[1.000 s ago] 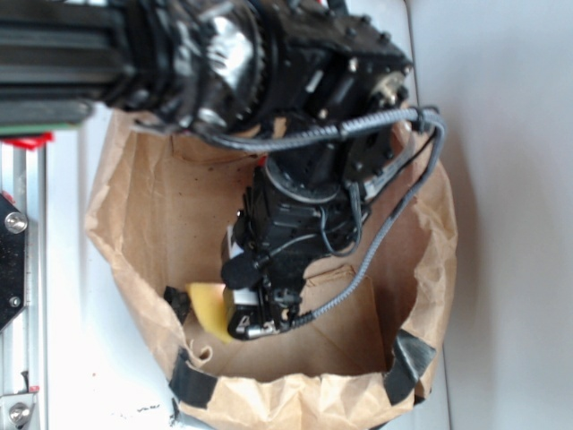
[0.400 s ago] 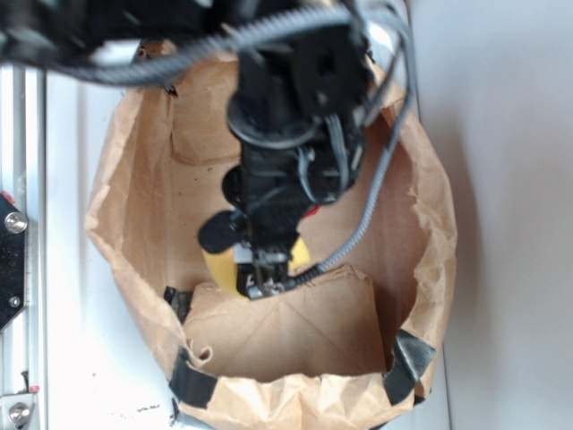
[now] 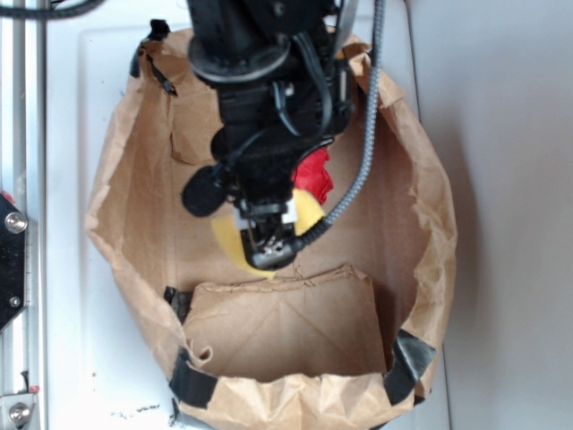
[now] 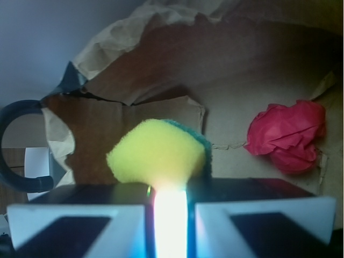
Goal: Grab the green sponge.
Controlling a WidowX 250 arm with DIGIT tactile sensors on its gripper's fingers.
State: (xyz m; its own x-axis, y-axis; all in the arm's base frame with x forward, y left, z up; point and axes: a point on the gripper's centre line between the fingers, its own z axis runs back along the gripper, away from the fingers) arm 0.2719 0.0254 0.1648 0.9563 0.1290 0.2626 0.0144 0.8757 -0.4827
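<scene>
The green sponge [image 4: 157, 153], yellow with a thin green layer on its right face, is squeezed between my gripper's [image 4: 170, 215] two jaws in the wrist view. My gripper is shut on it. In the exterior view the sponge [image 3: 307, 215] shows as yellow edges behind the gripper [image 3: 269, 246], held above the floor of the brown paper bag [image 3: 134, 206]. The black arm hides most of the sponge there.
A red crumpled ball [image 4: 287, 134] lies on the bag floor to the right of the sponge, also seen beside the arm as the red ball [image 3: 313, 175]. The bag's torn walls ring the gripper. A folded paper flap [image 3: 282, 327] lies at the bag's bottom. A metal rail [image 3: 18, 224] runs along the left.
The arm has swung up the image, carrying the sponge from the bag's lower left corner toward the middle. The red ball, hidden before, now shows.
</scene>
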